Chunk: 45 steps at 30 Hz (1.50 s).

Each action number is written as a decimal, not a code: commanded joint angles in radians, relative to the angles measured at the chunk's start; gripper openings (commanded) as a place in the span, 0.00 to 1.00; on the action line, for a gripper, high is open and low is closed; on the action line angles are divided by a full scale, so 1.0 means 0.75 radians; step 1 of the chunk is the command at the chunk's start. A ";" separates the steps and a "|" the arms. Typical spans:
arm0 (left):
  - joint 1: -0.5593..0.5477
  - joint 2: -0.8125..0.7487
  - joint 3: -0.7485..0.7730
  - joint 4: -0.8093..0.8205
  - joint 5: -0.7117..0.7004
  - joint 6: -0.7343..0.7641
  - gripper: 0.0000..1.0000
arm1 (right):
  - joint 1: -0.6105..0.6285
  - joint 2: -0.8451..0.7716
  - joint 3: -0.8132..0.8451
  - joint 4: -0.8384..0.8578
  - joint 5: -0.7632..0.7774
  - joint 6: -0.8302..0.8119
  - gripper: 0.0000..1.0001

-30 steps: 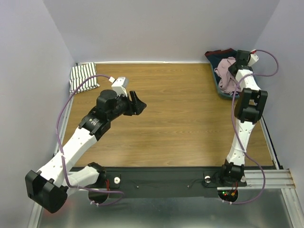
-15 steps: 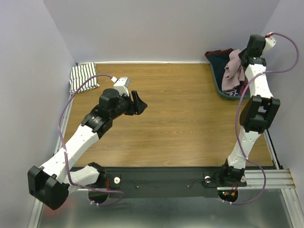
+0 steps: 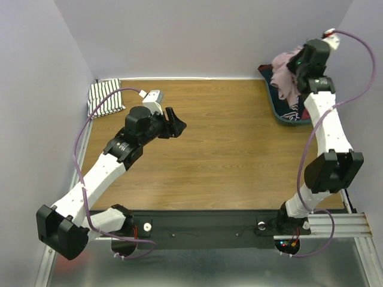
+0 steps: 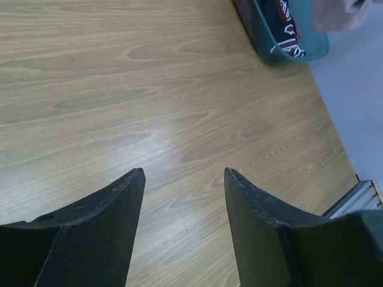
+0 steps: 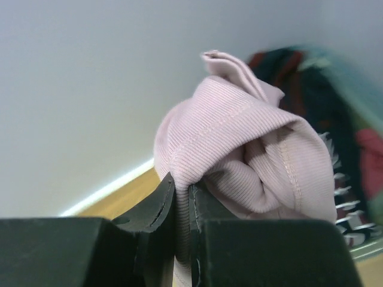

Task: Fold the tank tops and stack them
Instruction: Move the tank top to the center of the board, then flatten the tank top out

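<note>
Jaws of the right gripper (image 5: 179,186) pinch a fold of the pink tank top (image 5: 239,149), which hangs bunched in the air. Jaws of the left gripper (image 4: 183,172) stand wide apart, holding nothing. A wooden table (image 3: 227,149) spreads under both arms, with the left gripper hovering over its bare left-middle. At the far right corner sits a teal bin (image 3: 284,116) with dark navy-and-red clothing (image 4: 288,24) inside, and the pink top is raised just above it. The striped tank top (image 3: 105,98) lies folded in the far left corner.
</note>
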State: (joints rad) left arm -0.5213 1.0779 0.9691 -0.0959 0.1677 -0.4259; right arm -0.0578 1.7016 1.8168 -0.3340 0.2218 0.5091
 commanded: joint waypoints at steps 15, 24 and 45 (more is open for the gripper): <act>0.004 0.011 -0.151 0.179 -0.041 -0.240 0.67 | 0.547 -0.074 -0.493 0.126 -0.020 0.064 0.84; 0.004 -0.267 -0.521 -0.054 -0.432 -0.559 0.52 | 0.803 -0.246 -1.004 0.212 0.001 0.119 0.63; 0.002 -0.130 -0.762 -0.295 -0.444 -0.903 0.54 | 1.077 -0.054 -1.142 0.361 0.003 0.221 0.47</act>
State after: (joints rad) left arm -0.5213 0.9737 0.4034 -0.2901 -0.1398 -1.0794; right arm 0.7475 1.6363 0.9489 -0.1211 0.2016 0.6708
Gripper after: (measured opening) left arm 0.535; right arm 0.529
